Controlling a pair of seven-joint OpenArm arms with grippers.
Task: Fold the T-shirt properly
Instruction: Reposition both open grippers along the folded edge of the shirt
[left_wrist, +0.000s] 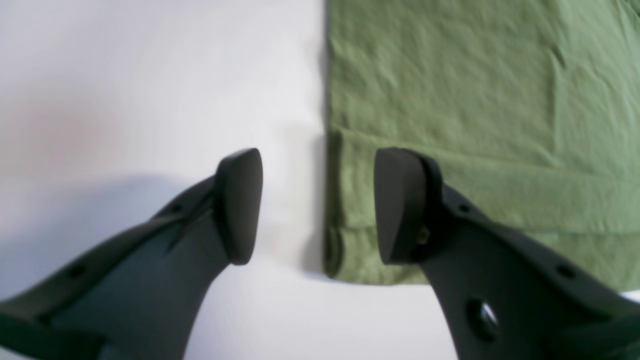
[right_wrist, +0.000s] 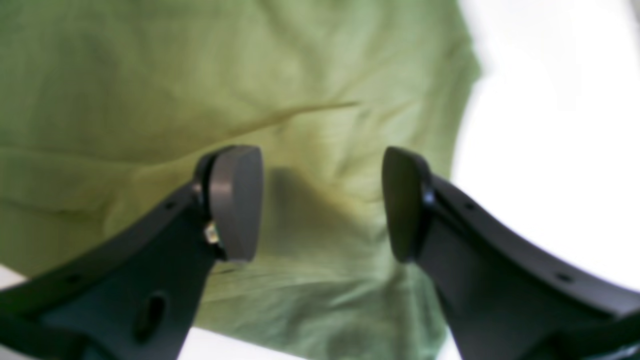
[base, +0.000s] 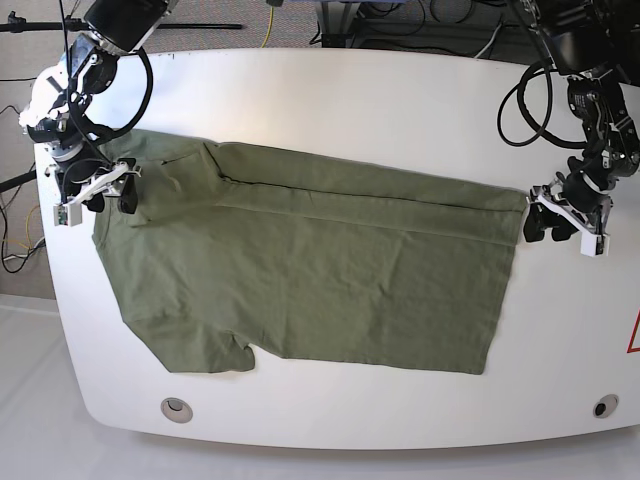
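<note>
The olive-green T-shirt (base: 320, 270) lies flat across the white table (base: 400, 100), its far long edge folded over toward the front and one sleeve (base: 205, 355) sticking out at the front left. My left gripper (base: 560, 228) hovers at the shirt's right end. In the left wrist view it (left_wrist: 317, 205) stands open astride the layered cloth edge (left_wrist: 340, 200), holding nothing. My right gripper (base: 100, 195) is over the shirt's far-left corner. In the right wrist view it (right_wrist: 322, 202) is open above wrinkled cloth (right_wrist: 150, 75), nothing between its fingers.
Two round holes (base: 177, 407) (base: 604, 406) sit near the table's front edge. A red triangle mark (base: 633, 335) is at the right rim. Cables and stands lie behind the table's far edge. Bare white surface surrounds the shirt.
</note>
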